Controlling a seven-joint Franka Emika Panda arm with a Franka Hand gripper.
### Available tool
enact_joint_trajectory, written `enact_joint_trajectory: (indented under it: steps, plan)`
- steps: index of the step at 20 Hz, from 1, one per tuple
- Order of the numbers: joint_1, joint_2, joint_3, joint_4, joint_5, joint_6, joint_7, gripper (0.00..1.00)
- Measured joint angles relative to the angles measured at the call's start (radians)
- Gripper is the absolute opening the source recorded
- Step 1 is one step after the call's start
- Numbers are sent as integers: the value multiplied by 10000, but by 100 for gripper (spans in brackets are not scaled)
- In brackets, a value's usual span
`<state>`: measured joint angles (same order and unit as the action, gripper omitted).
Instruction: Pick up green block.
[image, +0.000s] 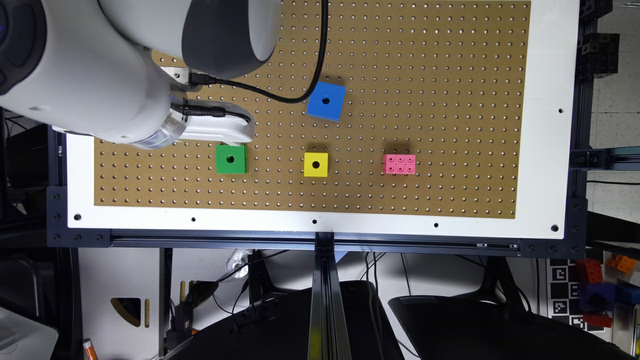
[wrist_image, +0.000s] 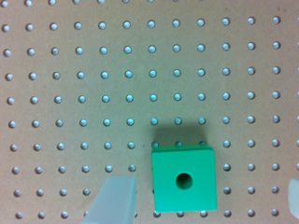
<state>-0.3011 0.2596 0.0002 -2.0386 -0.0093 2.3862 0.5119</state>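
Overhead, Panda gripper (wrist_image: 201, 200) above the pegboard (image: 450, 75), fingers (wrist_image: 114, 200) spread wide well above the green block (wrist_image: 184, 177), not touching it.

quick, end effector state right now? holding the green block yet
End effector: open, holding nothing; the green block sits on the pegboard below its fingers, not yet gripped.

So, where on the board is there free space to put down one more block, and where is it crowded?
The widest bare stretch of pegboard lies toward the exterior view's right, beyond the blue block and the pink brick. Smaller gaps separate the green block, yellow block and pink brick. It is crowded around the green block, where the gripper hangs close.
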Motion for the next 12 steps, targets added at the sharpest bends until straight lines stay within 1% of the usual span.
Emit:
enact_joint_trajectory:
  steps: [2,3,5,6,7,8,10,12]
  plan:
    - [-4,67,0,-13,0,3,-6,100]
    - [-7,229,1,-26,0,89,-7,100]
    - [-10,750,1,19,0,483,-9,100]
    - [-11,1028,1,85,0,676,-10,100]
    - [-10,1223,1,168,0,781,-10,100]
    - [-10,1389,1,283,0,811,-11,100]
    - [-10,1528,1,448,0,790,-11,100]
    - [-10,1584,1,448,0,795,-12,100]
